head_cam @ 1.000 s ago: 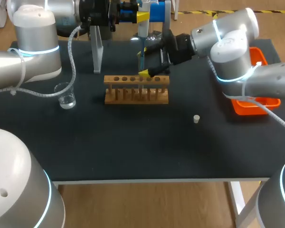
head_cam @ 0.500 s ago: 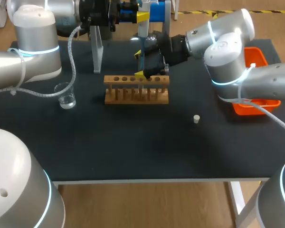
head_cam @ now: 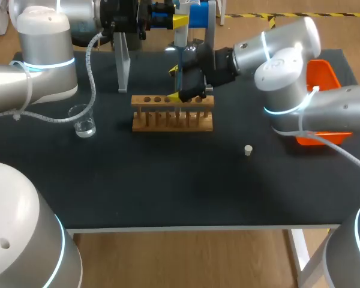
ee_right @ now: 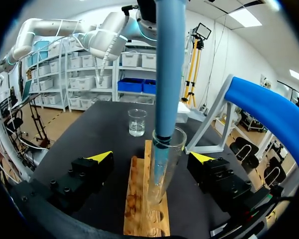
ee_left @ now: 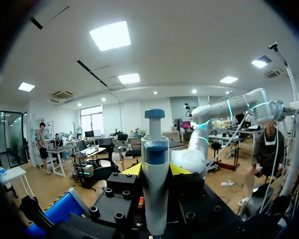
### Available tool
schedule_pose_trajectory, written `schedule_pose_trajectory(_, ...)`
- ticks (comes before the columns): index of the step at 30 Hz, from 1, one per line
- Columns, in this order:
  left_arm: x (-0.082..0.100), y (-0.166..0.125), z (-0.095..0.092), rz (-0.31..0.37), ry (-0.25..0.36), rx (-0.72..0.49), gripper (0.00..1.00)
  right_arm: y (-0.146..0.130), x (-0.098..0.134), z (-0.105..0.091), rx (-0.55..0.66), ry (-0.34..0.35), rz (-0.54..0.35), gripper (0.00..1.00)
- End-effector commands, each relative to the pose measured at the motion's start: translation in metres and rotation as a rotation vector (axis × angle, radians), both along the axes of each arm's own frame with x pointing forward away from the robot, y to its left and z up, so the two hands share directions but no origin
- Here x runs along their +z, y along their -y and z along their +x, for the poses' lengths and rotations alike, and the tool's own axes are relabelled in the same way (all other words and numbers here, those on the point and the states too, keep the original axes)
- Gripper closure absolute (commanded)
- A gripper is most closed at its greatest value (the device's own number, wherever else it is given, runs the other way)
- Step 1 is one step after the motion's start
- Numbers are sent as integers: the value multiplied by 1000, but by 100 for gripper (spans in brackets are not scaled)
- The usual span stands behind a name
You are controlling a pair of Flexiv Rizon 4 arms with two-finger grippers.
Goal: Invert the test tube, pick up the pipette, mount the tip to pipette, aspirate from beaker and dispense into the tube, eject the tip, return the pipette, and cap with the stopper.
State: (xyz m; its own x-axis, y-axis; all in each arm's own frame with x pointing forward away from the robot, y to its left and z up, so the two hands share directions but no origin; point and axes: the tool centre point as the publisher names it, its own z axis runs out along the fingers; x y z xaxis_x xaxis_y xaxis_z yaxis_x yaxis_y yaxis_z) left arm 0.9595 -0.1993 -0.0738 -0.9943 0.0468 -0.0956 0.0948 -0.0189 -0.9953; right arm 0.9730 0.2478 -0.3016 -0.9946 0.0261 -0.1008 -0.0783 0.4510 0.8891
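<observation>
A clear test tube [ee_right: 165, 167] stands upright in the wooden rack [head_cam: 173, 114]. The pipette [ee_left: 155, 164], white with blue bands, hangs above the rack with my left gripper [ee_left: 155, 170] shut on its body. Its long blue tip [ee_right: 165, 74] reaches down into the tube's mouth. My right gripper [ee_right: 152, 158] is open, with one yellow-tipped finger on each side of the tube and neither touching it. In the head view the right gripper [head_cam: 179, 83] sits at the rack's back edge, under the left gripper [head_cam: 171, 18]. A glass beaker [head_cam: 83, 120] with a little water stands left of the rack.
A small white stopper [head_cam: 248, 150] lies on the black table to the right of the rack. An orange tray [head_cam: 325, 75] sits at the right edge behind my right arm. The pipette stand [head_cam: 123, 60] with its blue top [ee_right: 269, 112] rises behind the rack.
My right gripper has shifted left along the rack's back edge and now stands on both sides of the tube. The left arm and the pipette have stayed put.
</observation>
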Motion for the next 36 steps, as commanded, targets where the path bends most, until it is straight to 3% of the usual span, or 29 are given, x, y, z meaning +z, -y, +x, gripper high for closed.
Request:
schedule_pose_trajectory(1, 1, 0, 2, 2, 0, -5, 100, -1, -1, -1, -2, 2, -4, 0)
schedule_pose_trajectory(36, 5, 2, 0, 9, 4, -7, 100, -5, -1, -4, -11, 6, -27, 0)
